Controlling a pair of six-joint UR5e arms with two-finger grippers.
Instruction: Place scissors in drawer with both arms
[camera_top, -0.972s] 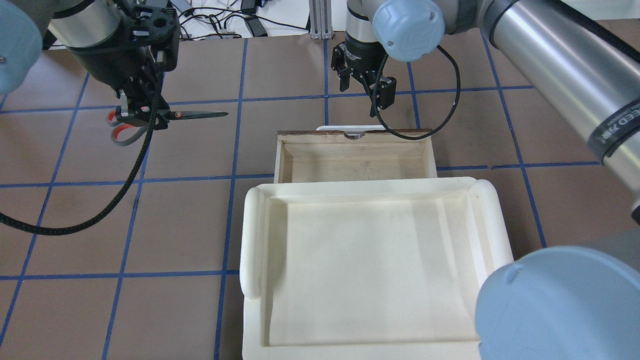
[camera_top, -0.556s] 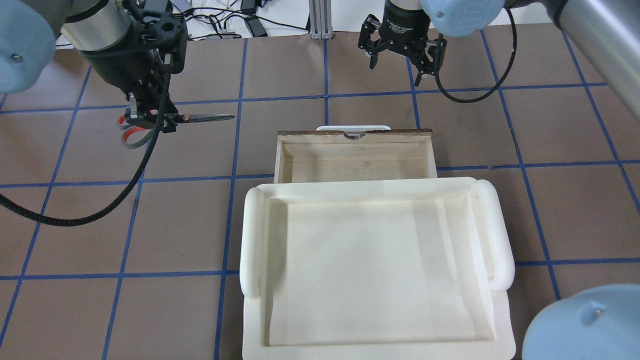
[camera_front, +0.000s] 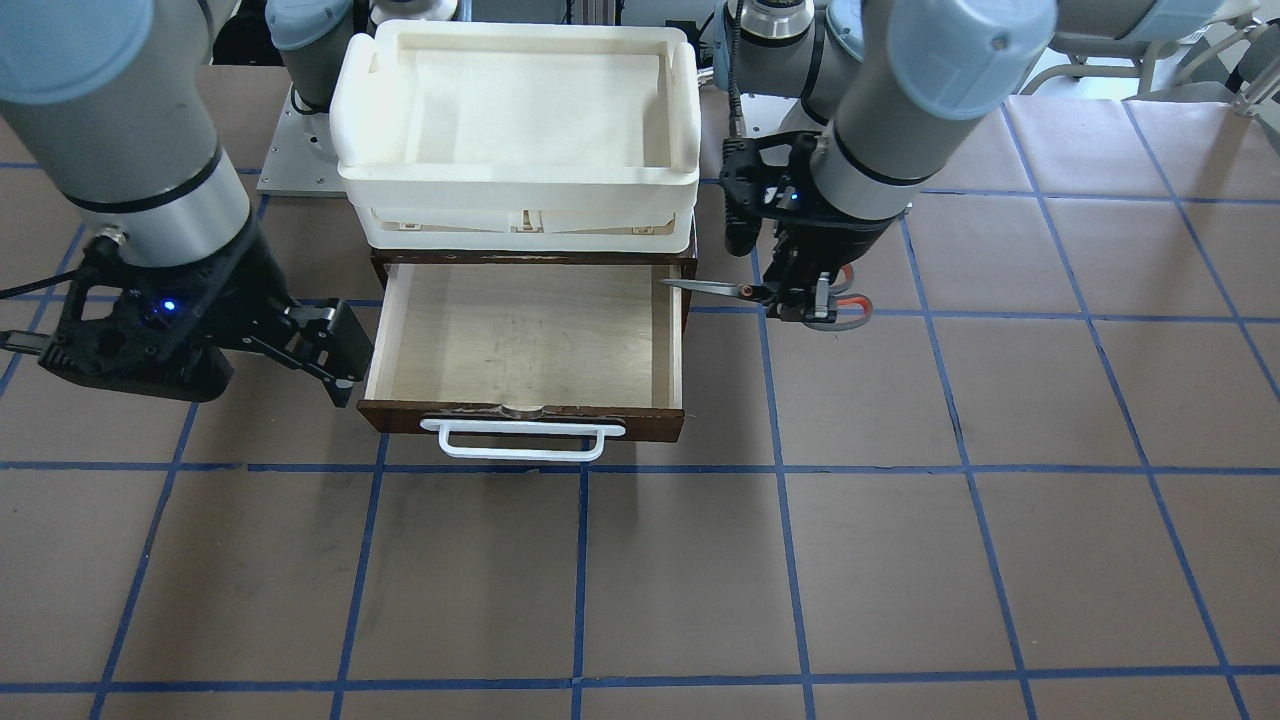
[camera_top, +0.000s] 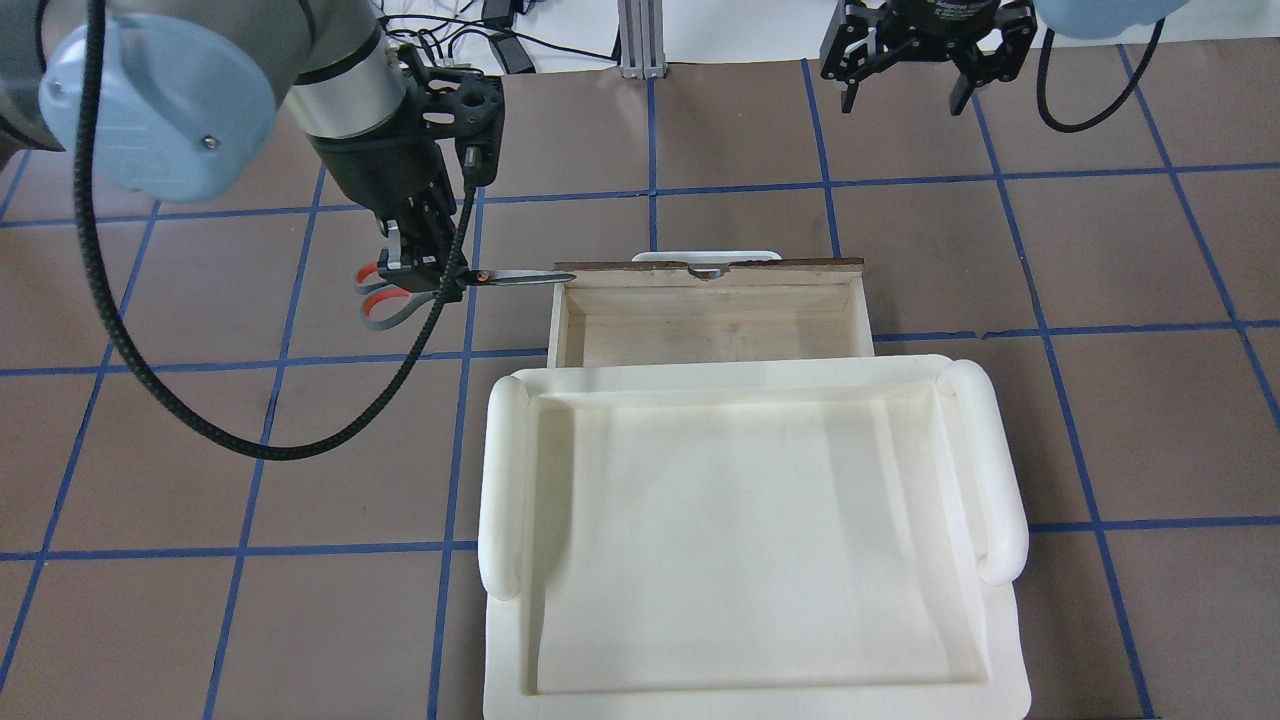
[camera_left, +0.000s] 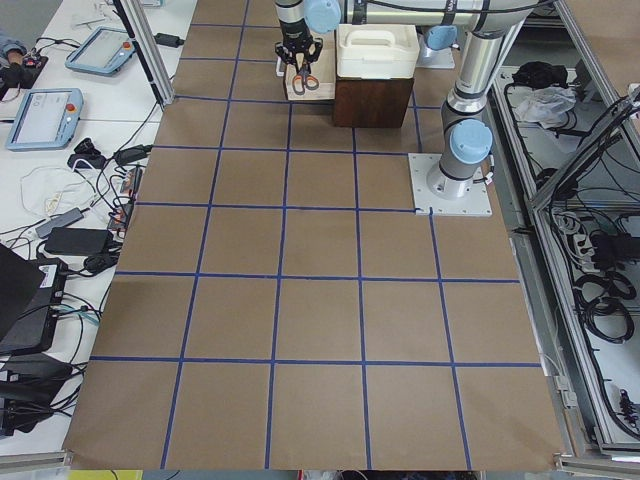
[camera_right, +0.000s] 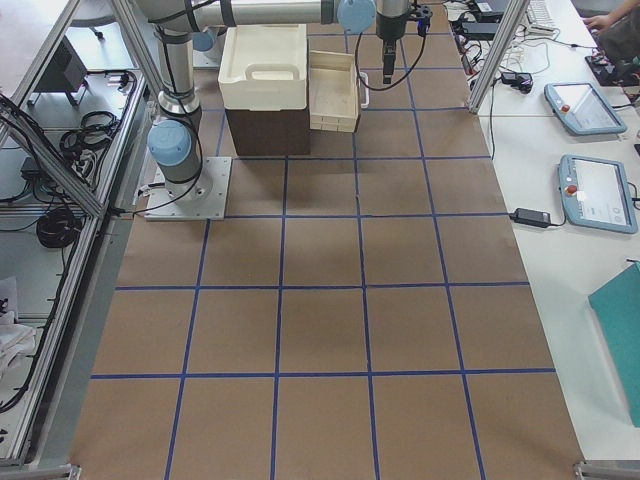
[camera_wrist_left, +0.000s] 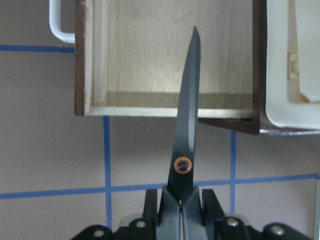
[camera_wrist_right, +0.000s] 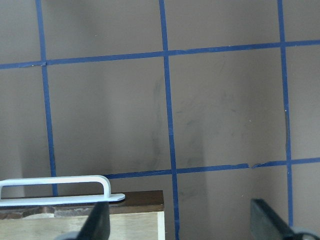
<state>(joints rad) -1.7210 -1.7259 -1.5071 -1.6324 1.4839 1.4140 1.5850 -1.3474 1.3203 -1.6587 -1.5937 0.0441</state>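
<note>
Front cam, scissors (camera_front: 715, 288): up in the air and level, clamped right by the pivot in the left pincer (camera_front: 797, 306). Tip sits about at the side wall of the drawer (camera_front: 675, 345), loops hang out over the bench (camera_front: 900, 520).
Front cam, drawer: standing open with bare plywood floor showing. White bar handle (camera_front: 522, 441) faces this camera, and the white foam tray (camera_front: 520, 178) sits above its back end.
Front cam, right pincer (camera_front: 338, 352): shows up next to the drawer's other side wall.
Overhead, right pincer: spread wide open, well out past the drawer front.
Overhead, scissors: blade tip pokes just over the drawer's left wall, orange-lined loops outside it.
Left-side cam, scissors: only the orange loops under the left pincer are visible.
Right-side cam: too small to tell much, honestly.
Left wrist cam, scissors: blades together, tip reaching over the pale interior.
Right wrist cam, right pincer: both sides of it show at the bottom, far apart, with the handle end and a drawer corner below.
</note>
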